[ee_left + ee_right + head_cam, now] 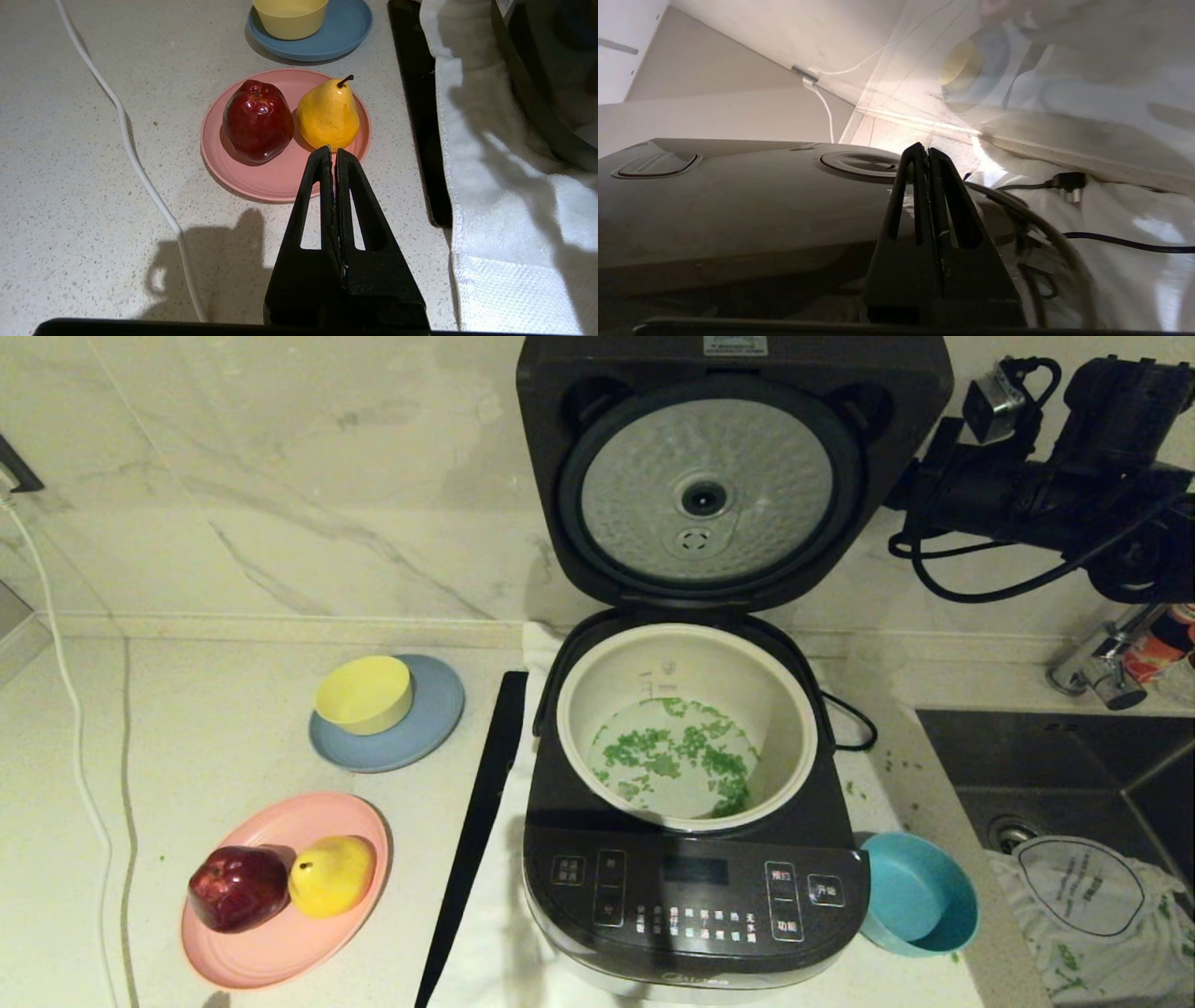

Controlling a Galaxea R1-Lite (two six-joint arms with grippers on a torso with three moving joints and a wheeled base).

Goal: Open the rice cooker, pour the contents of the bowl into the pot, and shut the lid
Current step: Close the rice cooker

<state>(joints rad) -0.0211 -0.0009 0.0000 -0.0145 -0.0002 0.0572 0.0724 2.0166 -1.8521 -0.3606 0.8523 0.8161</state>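
Pink plate (280, 933) and black strip (476, 831) lie left of the rice cooker (691, 887).

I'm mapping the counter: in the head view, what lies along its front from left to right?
Pink plate holding red apple and yellow pear → long black strip → dark grey rice cooker → empty teal-blue round bowl → steel sink.

- Right arm (1036, 490): matte black housings, looped black cables, a small silver camera block on top
- Right gripper (928, 154): two black triangular fingers with slotted cut-outs
- Left gripper (334, 154): the same black slotted fingers, scuffed along their inner edges
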